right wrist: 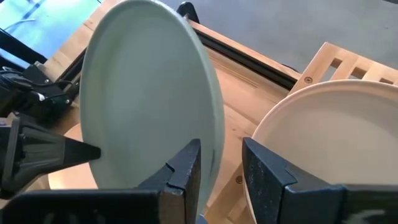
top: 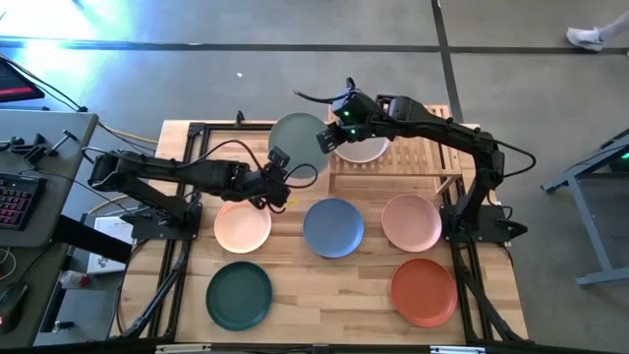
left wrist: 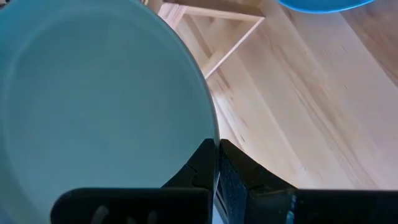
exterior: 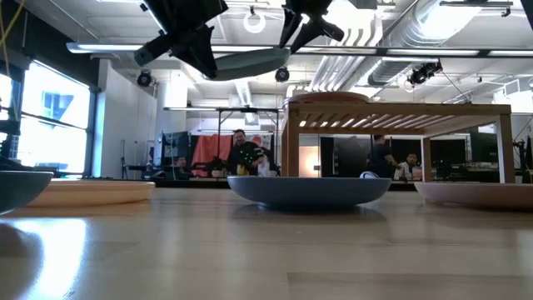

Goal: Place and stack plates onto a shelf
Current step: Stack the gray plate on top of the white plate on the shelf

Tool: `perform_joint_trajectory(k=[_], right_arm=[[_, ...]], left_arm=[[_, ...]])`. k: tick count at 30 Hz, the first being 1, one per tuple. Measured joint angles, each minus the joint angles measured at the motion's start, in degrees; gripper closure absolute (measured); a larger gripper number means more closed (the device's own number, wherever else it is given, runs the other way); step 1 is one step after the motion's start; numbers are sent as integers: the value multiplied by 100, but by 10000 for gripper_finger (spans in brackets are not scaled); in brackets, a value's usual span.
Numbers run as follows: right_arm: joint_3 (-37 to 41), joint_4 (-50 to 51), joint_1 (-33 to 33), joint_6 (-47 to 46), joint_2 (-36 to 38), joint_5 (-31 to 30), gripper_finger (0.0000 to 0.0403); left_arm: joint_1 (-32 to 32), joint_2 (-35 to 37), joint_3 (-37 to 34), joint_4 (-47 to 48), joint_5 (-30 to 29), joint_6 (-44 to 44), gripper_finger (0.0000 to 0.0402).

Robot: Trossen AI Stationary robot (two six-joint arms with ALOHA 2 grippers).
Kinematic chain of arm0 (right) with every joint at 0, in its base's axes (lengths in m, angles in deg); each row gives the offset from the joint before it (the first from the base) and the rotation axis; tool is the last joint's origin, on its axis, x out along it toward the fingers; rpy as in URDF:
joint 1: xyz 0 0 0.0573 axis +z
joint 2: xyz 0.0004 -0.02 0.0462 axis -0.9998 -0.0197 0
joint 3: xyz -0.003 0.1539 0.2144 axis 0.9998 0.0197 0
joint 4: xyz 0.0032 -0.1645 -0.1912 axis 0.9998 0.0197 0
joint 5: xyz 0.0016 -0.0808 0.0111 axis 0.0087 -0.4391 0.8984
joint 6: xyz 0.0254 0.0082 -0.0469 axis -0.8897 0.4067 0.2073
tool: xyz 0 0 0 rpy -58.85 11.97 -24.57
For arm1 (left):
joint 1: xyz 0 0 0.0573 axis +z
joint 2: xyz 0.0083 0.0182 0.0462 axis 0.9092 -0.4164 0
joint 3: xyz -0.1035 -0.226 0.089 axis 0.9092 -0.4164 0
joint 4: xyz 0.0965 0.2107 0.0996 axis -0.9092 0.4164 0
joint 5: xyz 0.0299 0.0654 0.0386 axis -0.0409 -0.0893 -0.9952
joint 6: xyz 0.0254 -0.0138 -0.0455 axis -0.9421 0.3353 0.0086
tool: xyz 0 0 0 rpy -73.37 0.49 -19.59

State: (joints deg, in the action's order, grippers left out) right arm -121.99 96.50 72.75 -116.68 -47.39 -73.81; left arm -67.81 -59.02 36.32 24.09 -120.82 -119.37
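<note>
Holding the sage green plate [top: 298, 136] aloft at the far side of the table, just left of the shelf [top: 447, 157], my left gripper [left wrist: 217, 163] pinches its rim, pressed together on the edge. My right gripper [right wrist: 221, 163] sits spread with the plate's opposite rim between its fingers, not yet clamped as far as I can judge. A pale plate [right wrist: 336, 149] already lies on the shelf. I'd close the right fingers squarely on the rim before loosening the left, keep the plate level, then carry it right and lower it centred on the pale one.
</note>
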Motion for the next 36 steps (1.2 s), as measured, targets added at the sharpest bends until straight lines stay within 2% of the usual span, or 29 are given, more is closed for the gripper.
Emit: perform_joint_trajectory(k=[8, 15, 28, 36], right_arm=[[0, 37, 0, -20, -74, 154, 313], [0, 63, 1, -90, -74, 211, 393], [0, 156, 2, -441, -78, 283, 401], [0, 177, 4, -551, -79, 297, 402]], left_arm=[[-28, 0, 0, -288, 0, -56, 401], [-28, 0, 0, -292, 11, -55, 401], [-26, 0, 0, -318, 91, 66, 374], [59, 0, 0, -317, 545, 1043, 338]])
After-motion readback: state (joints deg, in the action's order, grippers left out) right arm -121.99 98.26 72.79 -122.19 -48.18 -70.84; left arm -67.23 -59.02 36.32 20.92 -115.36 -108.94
